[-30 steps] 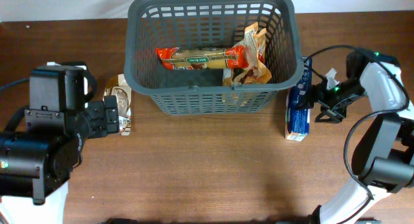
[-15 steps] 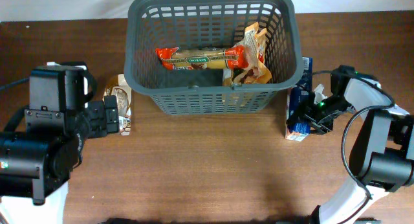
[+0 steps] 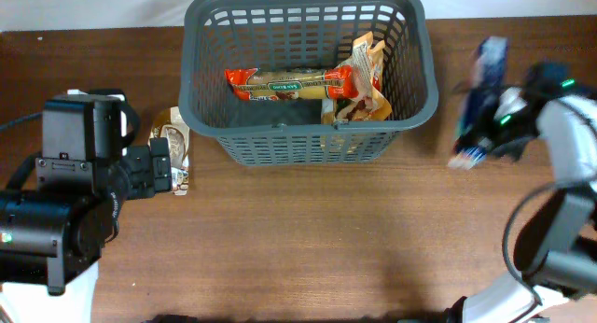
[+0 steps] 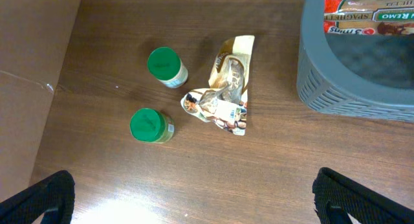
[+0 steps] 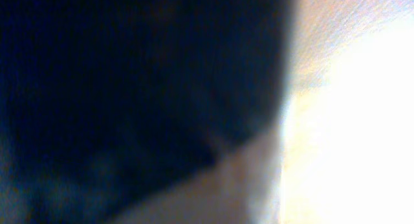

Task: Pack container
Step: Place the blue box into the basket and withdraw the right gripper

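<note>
The container (image 3: 308, 144), a large dark grey slotted basket, stands at the back centre; its corner shows in the left wrist view (image 4: 336, 88). Inside lie a red-ended spaghetti packet (image 3: 289, 80) and an orange snack bag (image 3: 364, 85). To its right, my right gripper (image 3: 492, 127) is shut on a blue packet (image 3: 480, 80), which hangs blurred above the table. That packet fills the right wrist view as a dark blue blur (image 5: 129, 75). My left gripper (image 4: 197, 195) stands wide open over bare wood left of the basket, holding nothing.
A crumpled brown-and-white packet (image 4: 228, 88) lies on the table just left of the basket. Two small green-lidded jars (image 4: 165, 65) (image 4: 150, 125) stand beside it. A cardboard edge (image 4: 26, 68) runs along the left.
The right gripper closed on the blue packet beside the basket and lifted it off the table, up and to the right. The left arm has not moved.
</note>
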`<state>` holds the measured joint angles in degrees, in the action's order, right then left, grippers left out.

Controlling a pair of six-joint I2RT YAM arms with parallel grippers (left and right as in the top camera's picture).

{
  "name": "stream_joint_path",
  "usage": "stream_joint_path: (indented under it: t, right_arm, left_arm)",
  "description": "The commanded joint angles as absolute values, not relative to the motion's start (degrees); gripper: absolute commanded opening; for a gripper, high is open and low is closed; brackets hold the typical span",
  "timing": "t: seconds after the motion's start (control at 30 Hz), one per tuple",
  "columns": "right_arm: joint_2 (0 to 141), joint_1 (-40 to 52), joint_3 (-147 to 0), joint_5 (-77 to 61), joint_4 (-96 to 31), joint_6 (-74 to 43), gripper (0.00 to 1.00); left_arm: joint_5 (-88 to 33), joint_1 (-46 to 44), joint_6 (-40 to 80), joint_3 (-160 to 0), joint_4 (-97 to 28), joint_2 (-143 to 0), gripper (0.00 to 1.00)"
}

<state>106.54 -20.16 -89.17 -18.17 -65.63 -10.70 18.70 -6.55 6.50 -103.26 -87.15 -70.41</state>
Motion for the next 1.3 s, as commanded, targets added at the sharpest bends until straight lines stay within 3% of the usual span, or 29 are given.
stream_joint_path:
  t: [0.0,0.1,0.27,0.47,0.6,1.1,1.27]
  right_arm:
    - [99.0,-20.88,-105.21,-16.67,-71.31,-10.5,0.04]
    - [97.62,-18.72,-116.11,-16.84,-77.47,-6.02,0.04]
    - [95.29,-7.35,-131.81,-17.74,-84.73,14.7,0.04]
    - [93.67,11.11,-135.81,-17.47,-82.83,38.41,0.04]
    - [96.05,18.52,-135.76,-15.57,-80.03,50.15,0.04]
    - [122.32,20.23,-135.76,-8.93,-64.9,46.0,0.04]
    - [128.18,20.12,-135.76,-2.96,-61.3,42.72,0.09]
  left_arm:
    - [19.29,-6.22,6.42,-103.11,-87.07,-70.43,0.99]
    - [19.29,-6.22,6.42,-103.11,-87.07,-70.43,0.99]
    - [19.29,-6.22,6.42,-103.11,-87.07,-70.43,0.99]
    - [19.29,-6.22,6.42,-103.11,-87.07,-70.43,0.99]
    - [19.29,-6.22,6.42,-103.11,-87.07,-70.43,0.99]
    - [19.29,-6.22,6.42,-103.11,-87.07,-70.43,0.99]
    - [19.29,-6.22,6.44,-103.11,-87.07,-70.43,0.99]
